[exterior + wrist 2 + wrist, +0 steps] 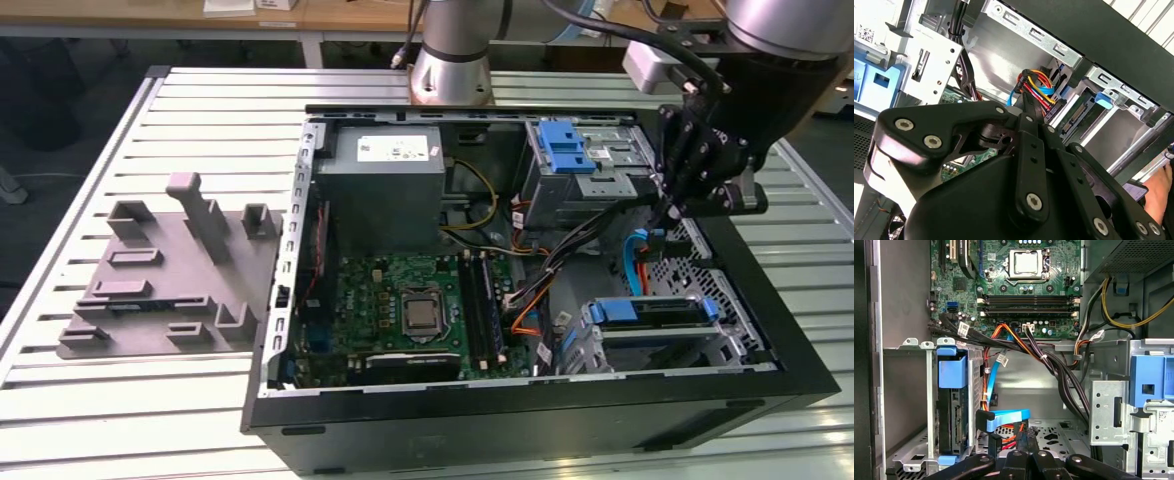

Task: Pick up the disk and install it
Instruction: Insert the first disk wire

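The disk (650, 312) sits on edge in the lower drive cage at the front corner of the open computer case, on the exterior view's right, with blue side rails showing. In the first wrist view the disk (952, 412) stands in its metal bay, with blue rail ends above and below it. My gripper (678, 208) hangs inside the case by its wall on the exterior view's right, between the upper drive cage and the disk's cage, apart from the disk. Its black fingers (1026, 452) are shut together just over orange, red and blue cables (1036, 87), with nothing seen between them.
A grey power supply box (387, 175), the green motherboard (400, 310) and a blue ridged latch (567, 148) are in the case. Black cable bundles (1064, 380) cross beside the gripper. A grey moulded fixture (160, 270) lies on the slatted table. A person's hand (1159, 195) is near.
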Robot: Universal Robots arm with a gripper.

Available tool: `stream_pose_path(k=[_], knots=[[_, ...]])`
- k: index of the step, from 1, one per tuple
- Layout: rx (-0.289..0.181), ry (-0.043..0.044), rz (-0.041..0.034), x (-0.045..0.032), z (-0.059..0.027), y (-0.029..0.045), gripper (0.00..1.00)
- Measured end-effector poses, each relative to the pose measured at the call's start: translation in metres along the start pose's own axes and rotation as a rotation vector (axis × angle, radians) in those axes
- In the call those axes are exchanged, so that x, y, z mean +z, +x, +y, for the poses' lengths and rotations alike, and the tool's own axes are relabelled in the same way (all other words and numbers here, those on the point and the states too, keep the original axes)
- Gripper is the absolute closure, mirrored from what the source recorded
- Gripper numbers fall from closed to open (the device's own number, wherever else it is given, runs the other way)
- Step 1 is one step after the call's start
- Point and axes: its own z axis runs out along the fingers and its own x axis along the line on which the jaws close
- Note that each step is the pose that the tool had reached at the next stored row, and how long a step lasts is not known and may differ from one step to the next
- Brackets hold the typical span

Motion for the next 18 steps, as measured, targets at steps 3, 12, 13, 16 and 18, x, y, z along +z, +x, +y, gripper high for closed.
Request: stream_pose_path(k=[3, 12, 13, 16, 18], knots=[[0.0, -0.0001, 0.0, 0.0, 0.0, -0.0009, 0.89], [0.0, 0.0, 0.0002, -0.0019, 0.0, -0.001, 0.89], [0.0, 0.0, 0.0001, -0.0031, 0.0, -0.001, 0.89], [0.0, 0.0, -0.0002, -0.004, -0.0001, -0.001, 0.89], [0.0, 0.0, -0.0002, -0.0041, -0.0001, -0.001, 0.89]])
